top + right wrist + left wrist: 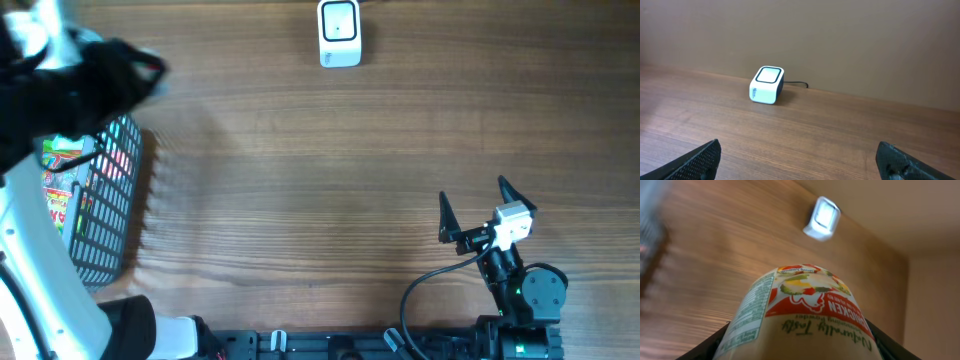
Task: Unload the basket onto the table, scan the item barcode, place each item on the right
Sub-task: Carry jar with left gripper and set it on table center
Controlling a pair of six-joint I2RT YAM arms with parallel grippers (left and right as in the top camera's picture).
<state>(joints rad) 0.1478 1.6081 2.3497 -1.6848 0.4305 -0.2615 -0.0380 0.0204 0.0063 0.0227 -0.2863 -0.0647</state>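
Setting: a wooden desk point(300, 180) seen from above, with an arm at each side.
Scanner: a small white barcode scanner point(339, 32) sits at the far edge of the desk, near the middle, with its window facing up and a dark cable behind it.
Item: a seasoning packet point(800, 315) with a red band, green script and a nutrition panel fills the lower part of the left wrist view.
Left pincer point(797, 347): clamped on the packet, one dark finger on each side of it. It appears blurred at the far-left corner from overhead.
Item position: in the left pincer, well apart from the scanner, which lies beyond it.
Right pincer point(472, 190): fingers spread wide apart, holding nothing, at the near right of the desk.
Basket: a dark wire basket point(110, 220) at the left edge holds more colourful packets point(60, 170).
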